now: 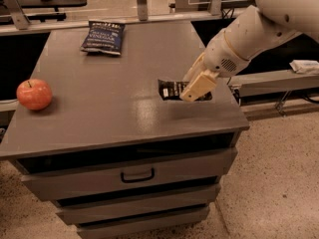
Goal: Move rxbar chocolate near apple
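A: Pincer [193, 89] colour?
B: Cream-tan, on a white arm [259, 29]. It sits over the rxbar chocolate [171, 89]: black wrapper, white lettering.
A: Elsewhere?
B: Far left of the pincer in view, apple [34, 94], red-orange. Beyond the pincer, chip bag [103, 37], dark blue, pale print. Desk [124, 113] plain grey.

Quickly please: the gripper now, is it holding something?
Gripper: at the rxbar chocolate, right part of the table; closed, holding the bar.

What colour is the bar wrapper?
The wrapper is black with white lettering, in the camera view; the gripper is over it.
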Motion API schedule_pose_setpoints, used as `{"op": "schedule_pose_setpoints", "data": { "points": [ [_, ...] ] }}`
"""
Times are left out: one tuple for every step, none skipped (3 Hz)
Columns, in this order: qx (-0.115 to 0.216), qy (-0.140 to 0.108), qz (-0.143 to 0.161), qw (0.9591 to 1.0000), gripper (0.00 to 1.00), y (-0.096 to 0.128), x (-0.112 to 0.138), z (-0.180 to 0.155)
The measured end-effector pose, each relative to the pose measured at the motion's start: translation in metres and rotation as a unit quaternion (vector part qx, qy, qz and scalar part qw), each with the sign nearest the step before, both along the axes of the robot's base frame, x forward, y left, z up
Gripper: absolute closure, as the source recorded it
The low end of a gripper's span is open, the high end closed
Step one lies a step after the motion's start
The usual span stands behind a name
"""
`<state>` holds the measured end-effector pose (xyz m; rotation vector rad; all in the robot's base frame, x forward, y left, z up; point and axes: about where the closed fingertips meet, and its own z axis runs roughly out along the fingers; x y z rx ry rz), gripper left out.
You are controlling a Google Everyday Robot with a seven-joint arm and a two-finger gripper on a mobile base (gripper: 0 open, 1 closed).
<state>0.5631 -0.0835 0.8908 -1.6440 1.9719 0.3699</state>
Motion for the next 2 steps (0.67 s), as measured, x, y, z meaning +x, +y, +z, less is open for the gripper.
{"op": "schedule_pose_setpoints", "data": {
  "points": [
    [0.013, -0.005, 0.016, 0.9998, 1.00, 0.024, 0.003, -0.004],
    [0.037, -0.021, 0.047, 0.9980, 1.00, 0.086, 0.021, -0.008]
  ]
}}
